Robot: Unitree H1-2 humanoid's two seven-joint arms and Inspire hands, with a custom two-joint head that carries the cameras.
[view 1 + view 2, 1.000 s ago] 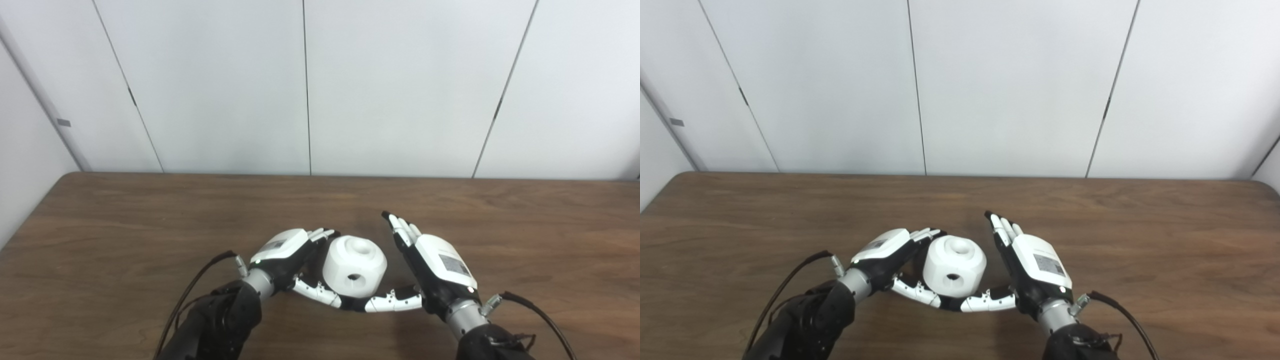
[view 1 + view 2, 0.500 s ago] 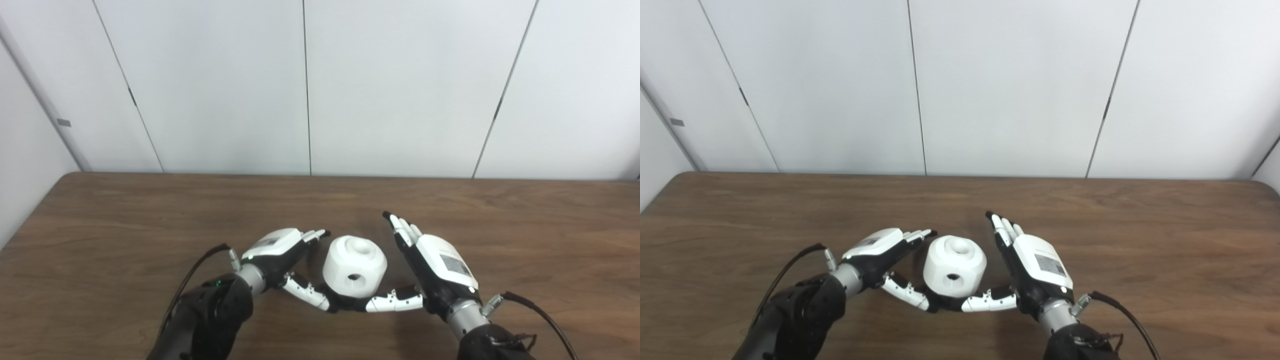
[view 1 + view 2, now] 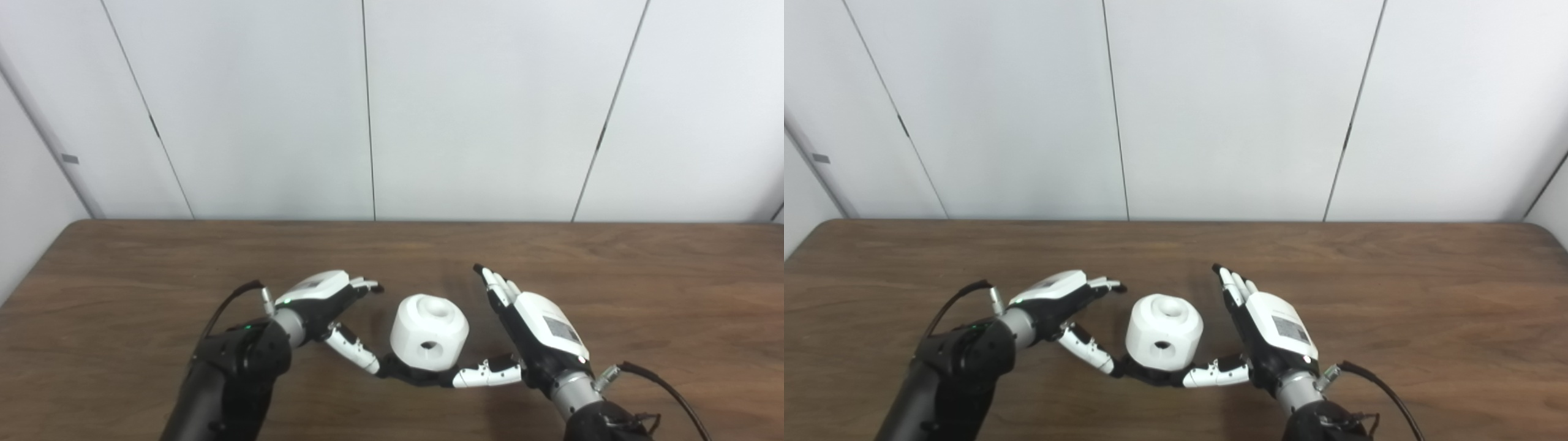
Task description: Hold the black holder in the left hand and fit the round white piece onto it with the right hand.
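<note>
The round white piece (image 3: 430,334), with a hollow on top and a small hole in its side, stands on the table between my two hands. Only a low dark edge of the black holder (image 3: 411,376) shows, under the piece at its near side. My left hand (image 3: 318,297) lies open to the left of the piece. Its fingers are apart from the piece and its thumb reaches toward the black base. My right hand (image 3: 539,324) is open on the right, palm facing the piece, and its thumb touches or nearly touches the base.
The brown wooden table (image 3: 122,275) runs back to a white panelled wall (image 3: 490,110). Black cables (image 3: 1381,386) trail from both wrists near the front edge.
My left hand has drawn back to the left, off the white piece. The right hand has barely moved. The whole view has shifted slightly.
</note>
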